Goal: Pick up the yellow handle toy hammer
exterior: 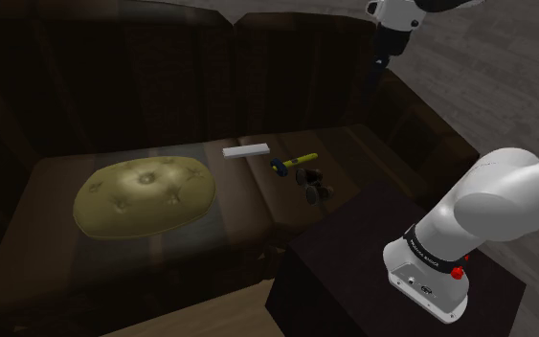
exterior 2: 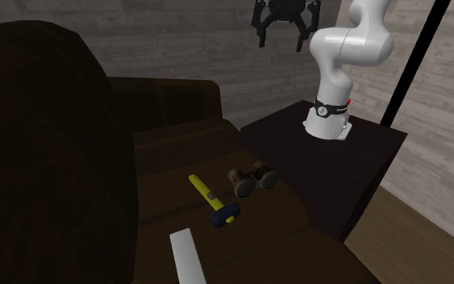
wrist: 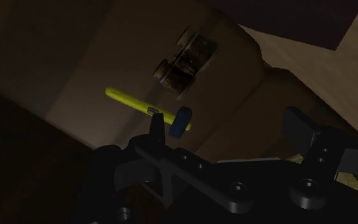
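- End effector [exterior 2: 281,40] wide open, empty, high above the sofa [exterior 2: 168,185].
- Hammer [exterior 2: 211,198] lies flat on the sofa seat, yellow handle, blue head nearest the white block [exterior 2: 187,254].
- Binoculars [exterior 2: 253,179] just beside hammer.
- 1 cushion [exterior: 143,196] well apart.

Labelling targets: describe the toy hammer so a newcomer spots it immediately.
On the dark brown sofa, take the seat without the olive cushion. The hammer lies between a white block and dark binoculars; only it has a yellow handle, blue head.
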You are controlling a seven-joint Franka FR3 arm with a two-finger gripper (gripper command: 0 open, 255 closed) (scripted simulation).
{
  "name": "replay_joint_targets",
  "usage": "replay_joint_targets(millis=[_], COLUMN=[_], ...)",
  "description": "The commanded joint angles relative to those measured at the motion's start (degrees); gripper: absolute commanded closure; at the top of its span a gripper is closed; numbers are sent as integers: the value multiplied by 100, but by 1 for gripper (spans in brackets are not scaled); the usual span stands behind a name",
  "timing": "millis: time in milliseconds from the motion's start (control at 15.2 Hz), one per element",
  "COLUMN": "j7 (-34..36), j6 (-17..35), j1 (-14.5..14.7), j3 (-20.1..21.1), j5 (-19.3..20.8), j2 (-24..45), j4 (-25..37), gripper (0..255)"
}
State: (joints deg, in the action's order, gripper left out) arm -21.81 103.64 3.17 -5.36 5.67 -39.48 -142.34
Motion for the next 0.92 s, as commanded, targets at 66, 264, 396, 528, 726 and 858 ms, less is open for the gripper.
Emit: replay_joint_targets(millis=[66,264,396,528,726,858], j7=[-653,-1282,-1713,-2155,-2854,-3358], j6=[637,1263,1684,2102,2713,3101], j1=[73,161,226,305,452,561], j3=[-315,-621,-818,-1012,-1292,-1459], j5=[151,257,294,297,213,76], j2=[329,771,1124,1517,2174,2650], j4=[-276,-442,-501,-521,-475,-398], gripper=[0,0,0,0,0,0])
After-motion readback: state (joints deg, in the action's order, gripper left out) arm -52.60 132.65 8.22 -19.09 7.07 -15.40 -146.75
